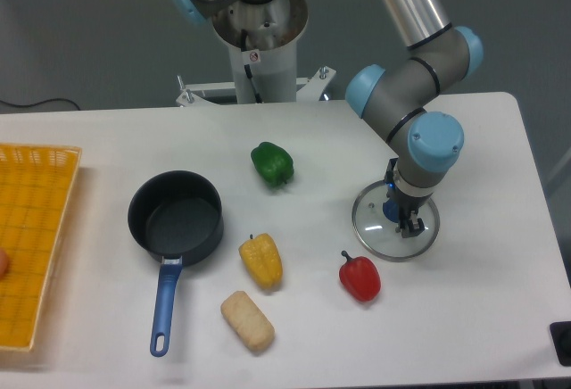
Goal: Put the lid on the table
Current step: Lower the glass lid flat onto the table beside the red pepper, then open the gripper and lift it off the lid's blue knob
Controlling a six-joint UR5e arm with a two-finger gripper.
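Front edge: bread-like block [247,320] nearest, lying on the table [464,318]; a dark corner of something at the far right edge, too cropped to name
Front-mid row: red pepper [359,277] just beside the lid's near rim, apart or touching I cannot tell; yellow pepper [260,260] left of it
Saucepan: saucepan [176,226] open, uncovered, blue handle pointing toward the front edge
Left edge: yellow mesh tray [31,228], partly out of view
Lid: lid [395,226] looks to lie flat on the white top at right-centre, well clear of the saucepan
Gripper: gripper [403,219] points straight down over the blue knob; fingers appear to stand at the knob, but whether they clamp it or have let go I cannot tell
Step in hand: judged to be the release, lid seemingly already down
Doing it well: part the fingers fully before any lift, then rise straight up so the knob is not dragged and the glass does not skate toward the red pepper
Open room: bare white surface right of and behind the lid; table's right edge near but not close enough to worry the rim
Tight side: front-left, toward the red pepper
Farther back: green pepper [272,163] mid-table, well apart from the lid
Rear: arm base beyond the back edge; vertical retreat looks unobstructed
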